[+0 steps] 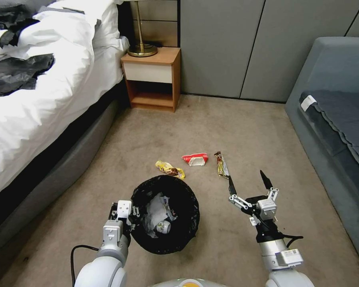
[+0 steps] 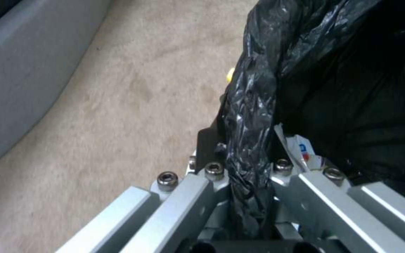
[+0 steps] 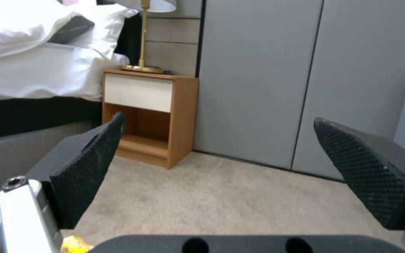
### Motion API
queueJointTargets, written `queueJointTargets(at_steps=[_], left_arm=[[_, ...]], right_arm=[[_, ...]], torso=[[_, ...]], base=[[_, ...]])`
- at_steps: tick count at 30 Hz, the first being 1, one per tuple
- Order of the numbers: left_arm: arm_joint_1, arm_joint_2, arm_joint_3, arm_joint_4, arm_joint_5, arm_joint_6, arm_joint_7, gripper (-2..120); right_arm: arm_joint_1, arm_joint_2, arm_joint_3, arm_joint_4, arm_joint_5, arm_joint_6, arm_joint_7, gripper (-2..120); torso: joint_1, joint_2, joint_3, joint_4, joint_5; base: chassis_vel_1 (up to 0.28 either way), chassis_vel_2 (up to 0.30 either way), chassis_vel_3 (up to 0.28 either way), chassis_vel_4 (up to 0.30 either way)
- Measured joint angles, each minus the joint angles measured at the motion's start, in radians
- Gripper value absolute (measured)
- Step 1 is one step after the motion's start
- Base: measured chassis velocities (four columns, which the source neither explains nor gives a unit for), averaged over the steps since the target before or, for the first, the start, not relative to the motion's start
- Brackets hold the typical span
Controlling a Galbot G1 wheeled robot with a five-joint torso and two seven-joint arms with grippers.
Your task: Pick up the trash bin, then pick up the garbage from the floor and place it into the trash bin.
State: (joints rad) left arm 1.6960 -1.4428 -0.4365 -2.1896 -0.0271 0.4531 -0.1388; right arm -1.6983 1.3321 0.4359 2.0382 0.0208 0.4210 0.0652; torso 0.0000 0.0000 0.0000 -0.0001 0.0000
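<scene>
Left gripper [image 1: 132,211] jaws pinched the trash bin [image 1: 165,215] rim; right gripper [image 1: 249,183] jaws were wide open. I aimed the right one level over the carpet.

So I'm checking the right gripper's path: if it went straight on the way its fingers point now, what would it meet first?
Probably nothing close: the right gripper, fingers open, aims level over bare carpet toward the grey wall panels. The nightstand sits off to one side. Depth is uncertain.
</scene>
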Motion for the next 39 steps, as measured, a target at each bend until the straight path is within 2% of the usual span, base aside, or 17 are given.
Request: queueJointTargets(at_steps=[30,39], left_arm=[[0.004,-0.004,0.0,-0.008,0.004,0.001,-0.004,1],[0.007,-0.004,0.0,-0.006,0.005,0.001,-0.004,1]], right_arm=[[0.011,0.002,-0.005,-0.01,-0.003,0.017,-0.01,97],[0.032,0.0,-0.008,-0.017,-0.002,0.031,-0.019,97]], torso=[[0.0,0.0,0.0,0.0002,0.0001],[0.0,0.0,0.0,0.0,0.0]], base=[[-0.143,0.147,0.147,-0.143],[-0.045,0.047,0.047,-0.043]])
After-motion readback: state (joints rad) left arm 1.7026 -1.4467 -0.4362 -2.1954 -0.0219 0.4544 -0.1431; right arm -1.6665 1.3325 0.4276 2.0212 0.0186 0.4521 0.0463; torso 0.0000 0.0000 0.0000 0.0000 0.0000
